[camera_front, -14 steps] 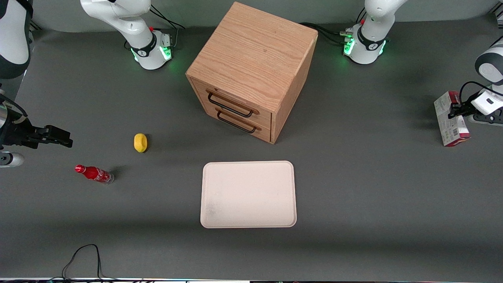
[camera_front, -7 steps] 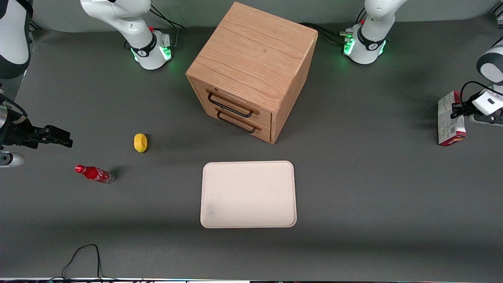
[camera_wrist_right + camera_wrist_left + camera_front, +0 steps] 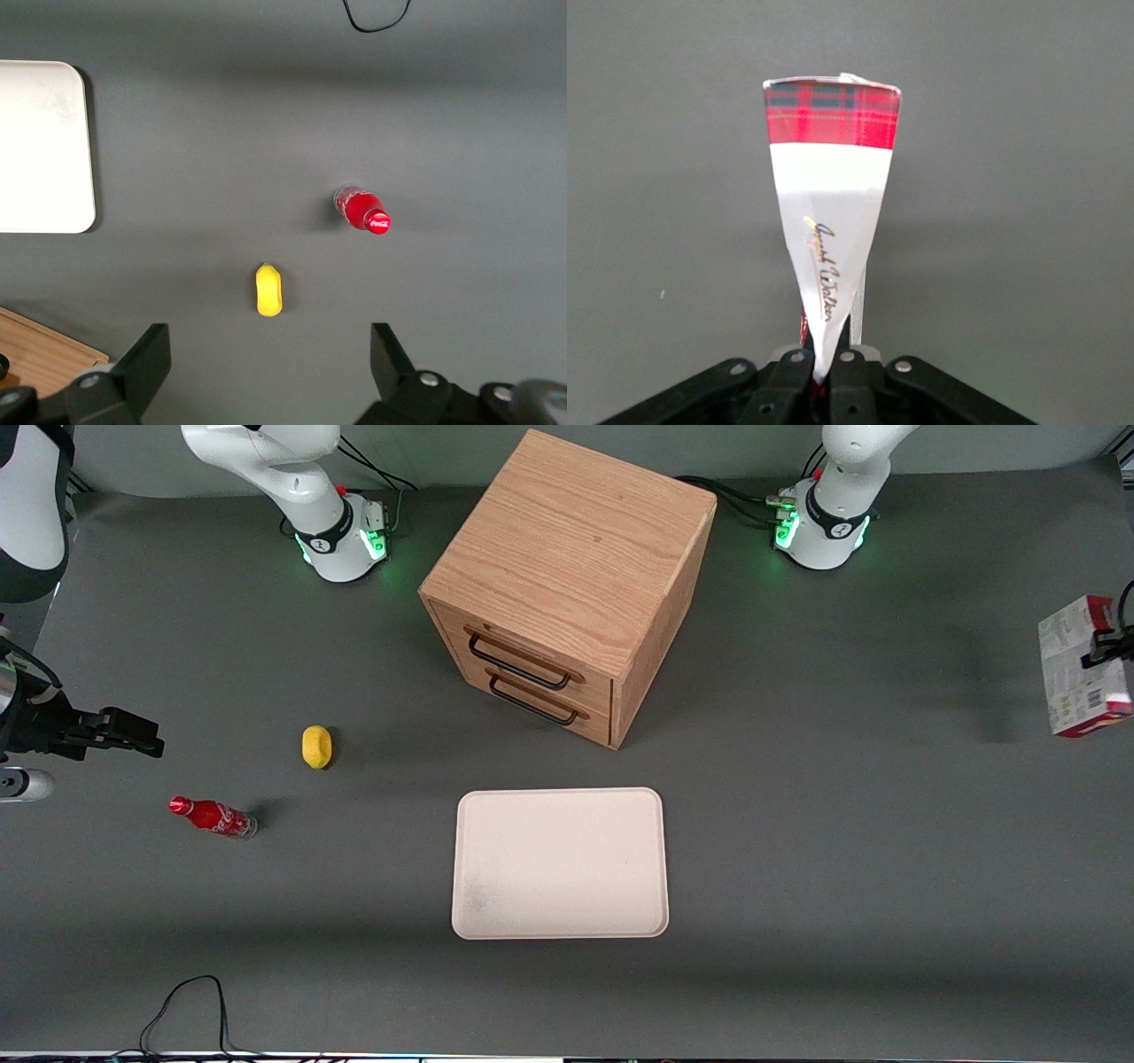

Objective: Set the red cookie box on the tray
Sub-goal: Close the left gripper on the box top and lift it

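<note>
The red cookie box (image 3: 1083, 666) hung clear of the table at the working arm's end, roughly 2 o'clock from the tray (image 3: 560, 863) and well apart from it, pinched in the gripper (image 3: 826, 367). Its grey-white printed face showed, red-edged. The cream, rounded-corner tray lay flat in front of the drawer cabinet.

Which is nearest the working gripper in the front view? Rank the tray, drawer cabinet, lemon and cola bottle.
Gripper holds the cookie box at its table end.
1. Tray and drawer cabinet, mid-table: too close to call.
2. Lemon, toward the parked arm.
3. Cola bottle, farthest.
</note>
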Robot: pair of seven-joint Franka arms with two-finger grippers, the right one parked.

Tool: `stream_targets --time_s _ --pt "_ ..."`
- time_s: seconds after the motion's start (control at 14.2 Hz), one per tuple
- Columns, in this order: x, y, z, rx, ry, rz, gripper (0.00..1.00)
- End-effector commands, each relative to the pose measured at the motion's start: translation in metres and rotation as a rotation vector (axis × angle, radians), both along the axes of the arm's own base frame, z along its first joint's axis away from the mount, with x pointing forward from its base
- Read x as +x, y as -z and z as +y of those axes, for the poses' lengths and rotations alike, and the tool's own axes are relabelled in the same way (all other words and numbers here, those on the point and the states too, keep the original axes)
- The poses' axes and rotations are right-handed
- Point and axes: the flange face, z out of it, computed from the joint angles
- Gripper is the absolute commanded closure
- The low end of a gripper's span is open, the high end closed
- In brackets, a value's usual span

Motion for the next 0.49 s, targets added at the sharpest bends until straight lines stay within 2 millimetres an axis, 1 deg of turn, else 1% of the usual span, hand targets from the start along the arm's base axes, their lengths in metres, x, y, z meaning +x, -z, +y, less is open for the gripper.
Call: stream_targets --time_s 0.0,0.07,0.21,0.35,0.42 --pt "0.009 -0.068 0.0 0.001 -0.059 0.023 1.0" --pt "0.011 -0.089 0.001 0.0 -0.066 0.03 1.0" --pt "0.014 -0.116 0.001 0.017 -0.075 0.033 1.0" --pt "0.019 -0.135 -0.002 0.026 -0.059 0.028 1.0" --pt "0.026 -0.139 -0.01 0.027 -0.038 0.027 1.0"
